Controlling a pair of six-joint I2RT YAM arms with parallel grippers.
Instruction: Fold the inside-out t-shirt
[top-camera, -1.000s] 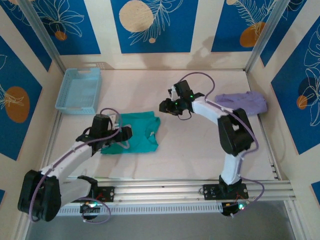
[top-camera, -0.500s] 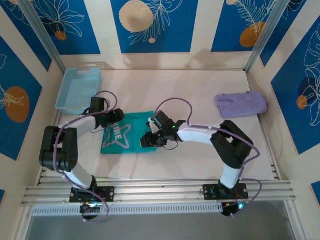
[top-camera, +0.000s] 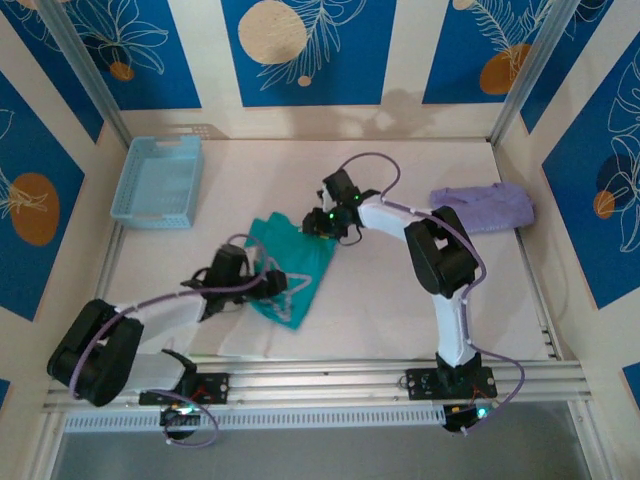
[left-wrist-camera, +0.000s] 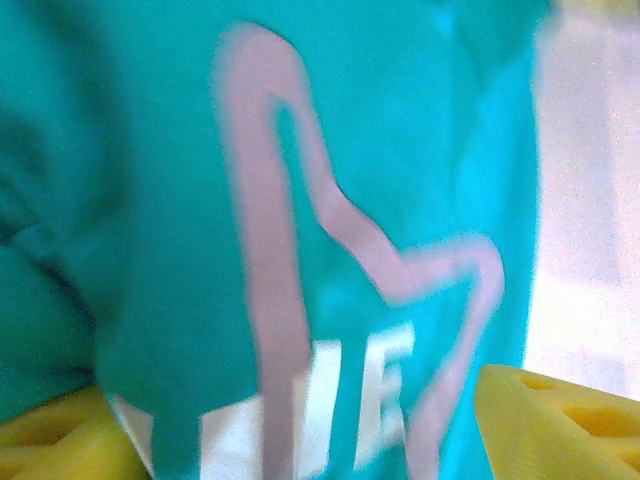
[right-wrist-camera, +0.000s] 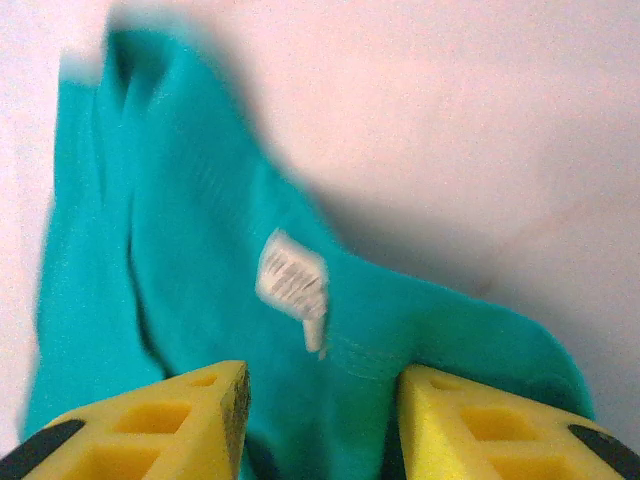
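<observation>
The inside-out t-shirt (top-camera: 305, 258) lies crumpled in the middle of the counter (top-camera: 390, 300), between the two arms. A pale star print (left-wrist-camera: 270, 250) shows on its near end. The left pincer (top-camera: 268, 283) is at the near-left edge of the shirt, its fingers spread wide over the cloth. The right pincer (top-camera: 318, 222) is at the far corner, its fingers partly spread just before the white label (right-wrist-camera: 292, 280). A blue basket (top-camera: 158, 180) stands at the far left. A lavender garment (top-camera: 485, 207) lies at the far right.
</observation>
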